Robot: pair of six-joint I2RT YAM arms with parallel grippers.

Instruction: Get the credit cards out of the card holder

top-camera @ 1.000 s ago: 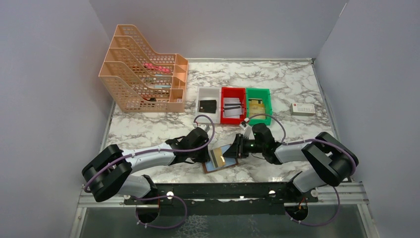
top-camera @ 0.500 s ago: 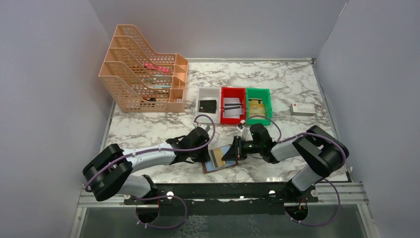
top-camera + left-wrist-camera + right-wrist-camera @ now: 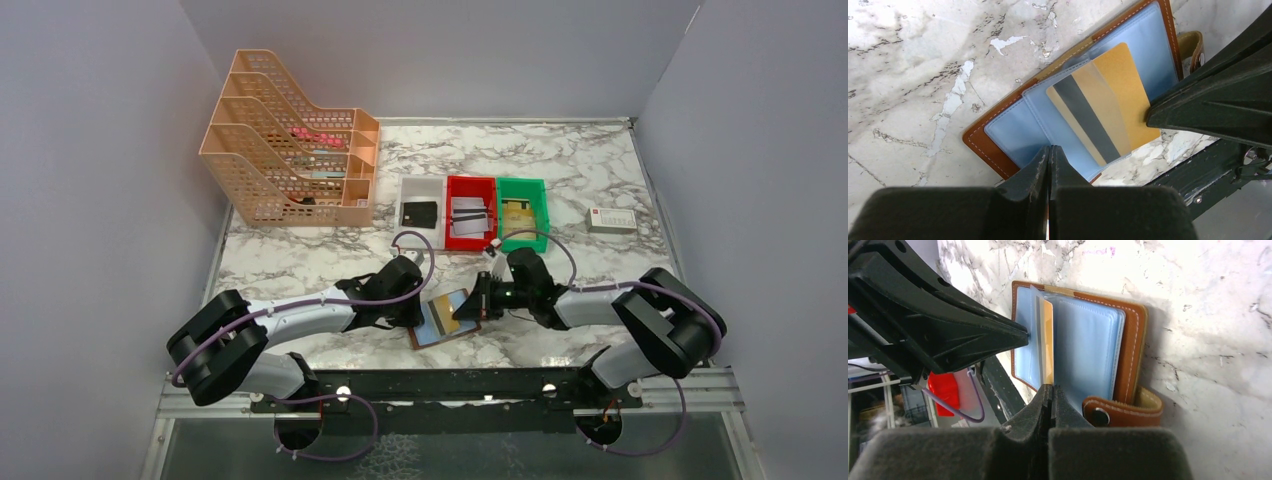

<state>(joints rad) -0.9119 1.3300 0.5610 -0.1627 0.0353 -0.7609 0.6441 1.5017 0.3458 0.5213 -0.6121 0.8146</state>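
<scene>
The brown card holder lies open near the table's front edge, its pale blue sleeves showing, and it also shows in the right wrist view. A gold-yellow credit card with a dark stripe sticks partway out of a sleeve. My right gripper is shut on that card's edge. My left gripper is shut at the holder's near edge, its tip against a sleeve. The closing tab lies beside my right fingers.
A white bin holds a black card, a red bin holds pale striped cards and a green bin holds gold ones. An orange mesh rack stands back left. A small white box lies at the right.
My right gripper has drawn slightly right with the gold card, which now shows further out of the sleeve. The holder lies flatter. The left arm has barely moved.
</scene>
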